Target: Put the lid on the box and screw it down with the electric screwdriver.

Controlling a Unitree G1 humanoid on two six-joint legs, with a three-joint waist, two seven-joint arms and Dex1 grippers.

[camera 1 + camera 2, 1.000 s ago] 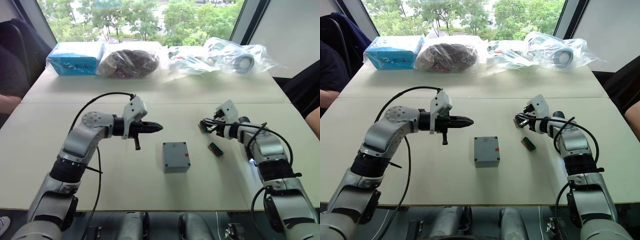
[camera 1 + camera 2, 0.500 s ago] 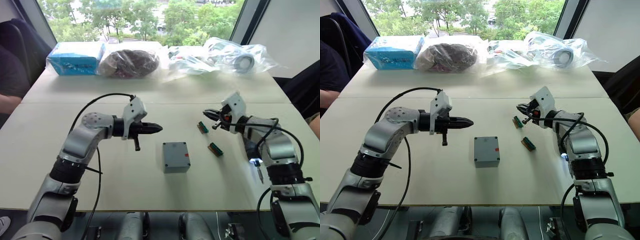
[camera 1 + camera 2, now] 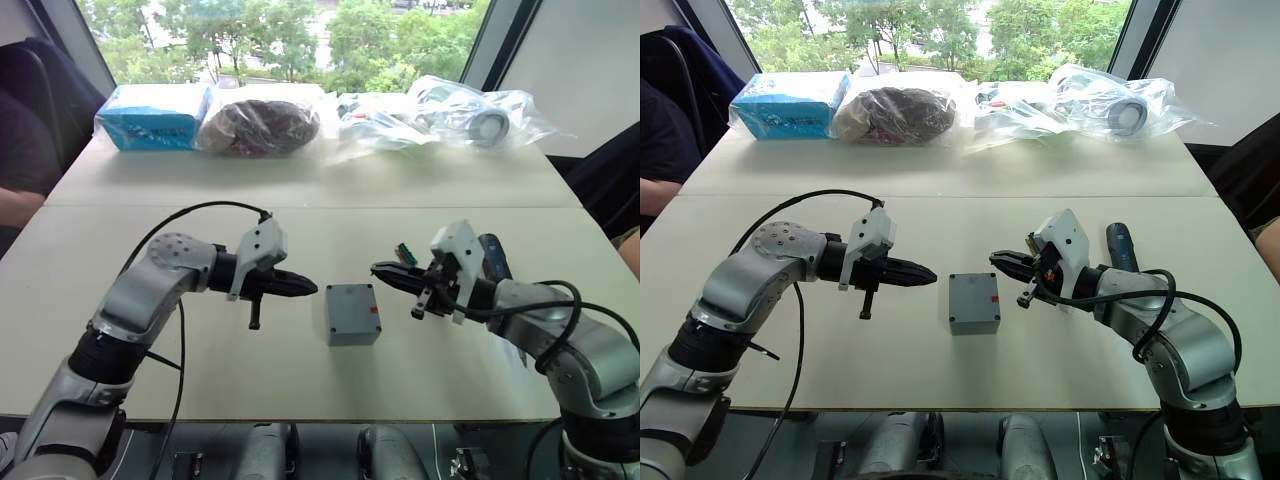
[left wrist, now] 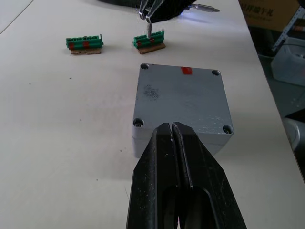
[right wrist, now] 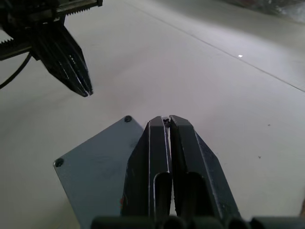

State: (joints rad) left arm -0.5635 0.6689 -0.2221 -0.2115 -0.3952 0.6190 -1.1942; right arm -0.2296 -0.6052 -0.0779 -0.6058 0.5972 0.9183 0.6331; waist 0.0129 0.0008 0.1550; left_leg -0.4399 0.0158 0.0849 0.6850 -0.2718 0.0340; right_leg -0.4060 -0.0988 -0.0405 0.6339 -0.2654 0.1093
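The grey box (image 3: 355, 335) stands mid-table with the flat lid (image 4: 183, 98) lying on top, a screw head in each corner and a red mark on the right side. My left gripper (image 3: 307, 288) is shut and empty, pointing at the box from its left, a short gap away. From the right, my right gripper (image 3: 379, 268) hovers shut and empty just above the box's far right corner. The dark blue electric screwdriver (image 3: 495, 254) lies on the table behind my right forearm.
Two green connector strips (image 4: 84, 44) lie beyond the box on its right side. Along the back of the table sit a blue package (image 3: 152, 115), a dark bag (image 3: 258, 125) and clear plastic bags (image 3: 470, 115). A person's arm (image 3: 15, 205) rests at the far left.
My right arm swung left from the green strips to the box, leaving the screwdriver in the open. My left gripper edged toward the box.
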